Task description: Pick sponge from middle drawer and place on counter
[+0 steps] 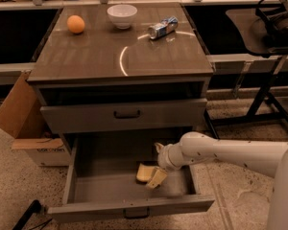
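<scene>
Glossy counter (86, 56) up top, speckled floor (19, 190), middle drawer (101, 188) pulled open at the bottom
Sponge (143, 173) lies in it, lower centre, gripper (157, 178) just at its right edge, fully open

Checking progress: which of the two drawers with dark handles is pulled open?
The lower one, the middle drawer, pulled out with the sponge on its floor and the gripper down inside it; the drawer above is shut flush.
</scene>
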Robot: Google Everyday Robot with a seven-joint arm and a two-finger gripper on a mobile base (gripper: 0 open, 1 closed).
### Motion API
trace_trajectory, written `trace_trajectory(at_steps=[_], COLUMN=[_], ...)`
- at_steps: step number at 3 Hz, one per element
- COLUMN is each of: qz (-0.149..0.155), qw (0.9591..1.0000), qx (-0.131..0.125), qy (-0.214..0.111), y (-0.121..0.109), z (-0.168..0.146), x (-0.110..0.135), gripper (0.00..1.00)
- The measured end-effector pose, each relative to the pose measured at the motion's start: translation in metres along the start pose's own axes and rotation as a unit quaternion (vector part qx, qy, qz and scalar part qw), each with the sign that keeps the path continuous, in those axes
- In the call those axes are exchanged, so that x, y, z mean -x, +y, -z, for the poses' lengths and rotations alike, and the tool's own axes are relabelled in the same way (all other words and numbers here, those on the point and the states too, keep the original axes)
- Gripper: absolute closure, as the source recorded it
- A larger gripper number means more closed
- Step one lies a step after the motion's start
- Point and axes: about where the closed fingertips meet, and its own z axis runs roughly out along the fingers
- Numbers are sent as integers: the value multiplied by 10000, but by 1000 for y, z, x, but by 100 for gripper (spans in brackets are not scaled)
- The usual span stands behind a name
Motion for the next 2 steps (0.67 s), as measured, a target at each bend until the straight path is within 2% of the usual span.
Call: trace_trajectory(at_steps=[1, 2], qz=[1, 138], qw=[10000, 9998], qx=[0, 64], qy=[0, 92], y=[0, -4], z=[0, -17], x=[0, -12], gripper=[0, 0])
